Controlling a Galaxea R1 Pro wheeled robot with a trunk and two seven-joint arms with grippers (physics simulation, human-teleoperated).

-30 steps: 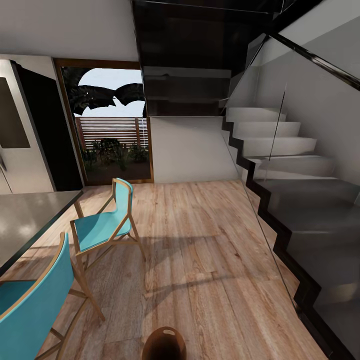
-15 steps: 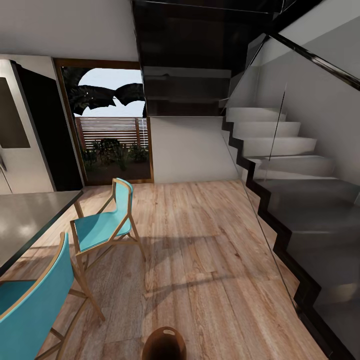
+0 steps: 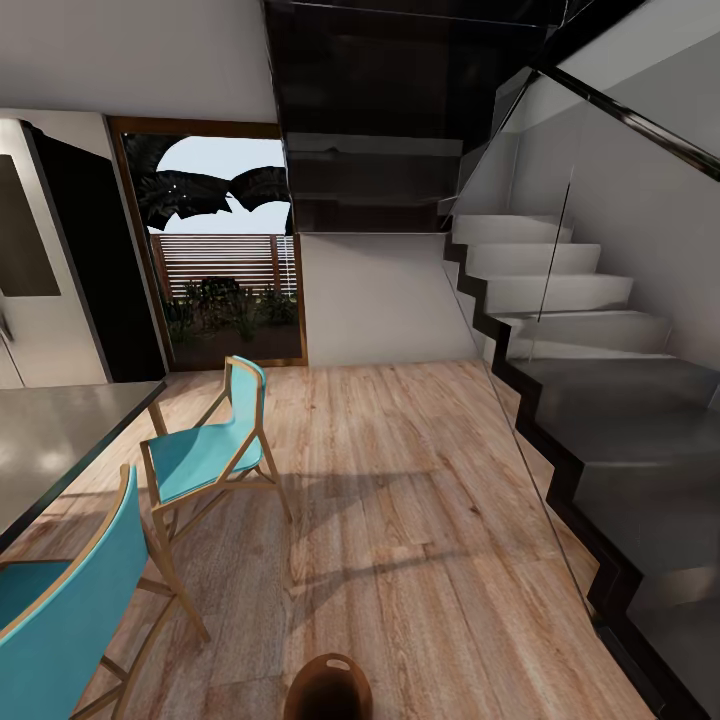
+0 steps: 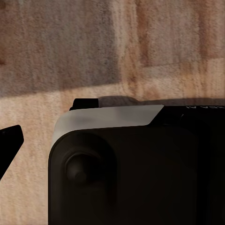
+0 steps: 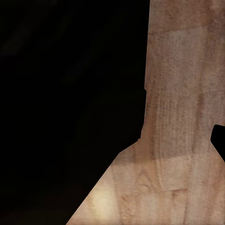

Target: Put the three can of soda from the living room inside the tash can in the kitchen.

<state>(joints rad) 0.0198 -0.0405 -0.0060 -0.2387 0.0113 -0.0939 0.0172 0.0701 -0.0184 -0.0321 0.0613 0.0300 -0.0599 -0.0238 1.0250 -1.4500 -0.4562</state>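
We are standing by the tash can point(image 3: 328, 688) in the kitchen; next, finding sodas; jaws' state we cannot tell.

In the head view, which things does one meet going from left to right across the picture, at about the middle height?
Fridge → glass door to the garden → white wall under the stairs → glass railing → staircase.
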